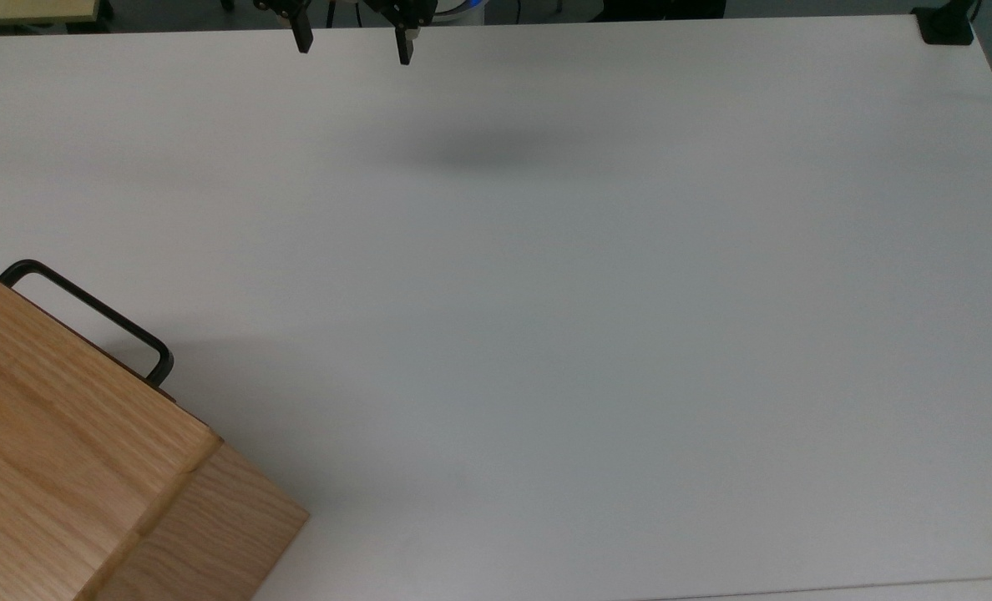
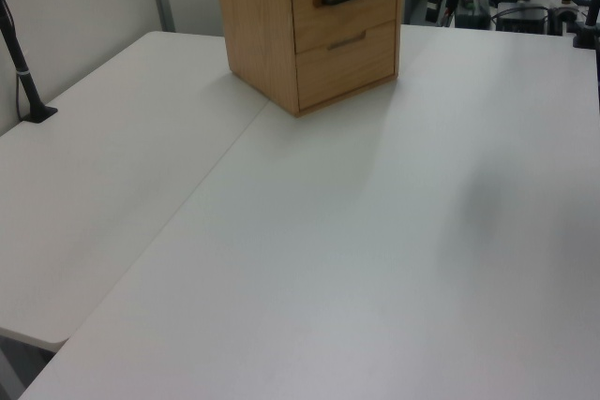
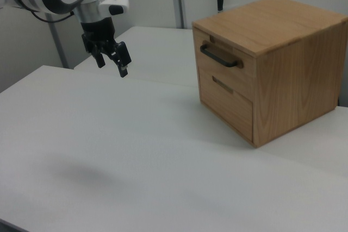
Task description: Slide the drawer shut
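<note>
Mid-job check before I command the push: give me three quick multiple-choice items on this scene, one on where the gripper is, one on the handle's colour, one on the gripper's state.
1. In the right view, the gripper is
A. clamped on the handle
B. above the table, to the cabinet's left
C. resting on the cabinet top

2. The top drawer's bar handle is
A. black
B. silver
C. red

3. The gripper's fingers are
A. shut on the handle
B. shut on nothing
C. open, holding nothing

Answers:
1 B: it hangs over bare table, well apart from the cabinet.
2 A: the bar is dark against the wood.
3 C: the top view shows a clear gap between the fingers.
</note>
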{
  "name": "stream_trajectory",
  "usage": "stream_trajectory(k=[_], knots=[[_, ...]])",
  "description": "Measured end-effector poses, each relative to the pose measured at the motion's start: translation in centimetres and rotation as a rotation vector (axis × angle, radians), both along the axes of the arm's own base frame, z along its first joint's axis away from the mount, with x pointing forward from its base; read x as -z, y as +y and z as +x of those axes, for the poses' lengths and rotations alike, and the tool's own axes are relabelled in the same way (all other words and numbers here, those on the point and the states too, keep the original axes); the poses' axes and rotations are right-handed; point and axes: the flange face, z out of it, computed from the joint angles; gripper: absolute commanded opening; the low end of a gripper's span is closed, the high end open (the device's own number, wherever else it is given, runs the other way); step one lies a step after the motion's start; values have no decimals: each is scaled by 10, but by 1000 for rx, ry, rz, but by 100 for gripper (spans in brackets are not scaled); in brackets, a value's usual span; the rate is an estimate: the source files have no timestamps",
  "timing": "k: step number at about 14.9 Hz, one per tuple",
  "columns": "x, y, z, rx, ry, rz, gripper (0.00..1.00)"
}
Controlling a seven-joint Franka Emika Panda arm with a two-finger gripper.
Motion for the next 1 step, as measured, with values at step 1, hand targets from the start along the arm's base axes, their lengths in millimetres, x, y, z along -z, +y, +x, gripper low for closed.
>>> stream_trajectory(k=[1], knots=[[0,0,0,-1,0,0,100]])
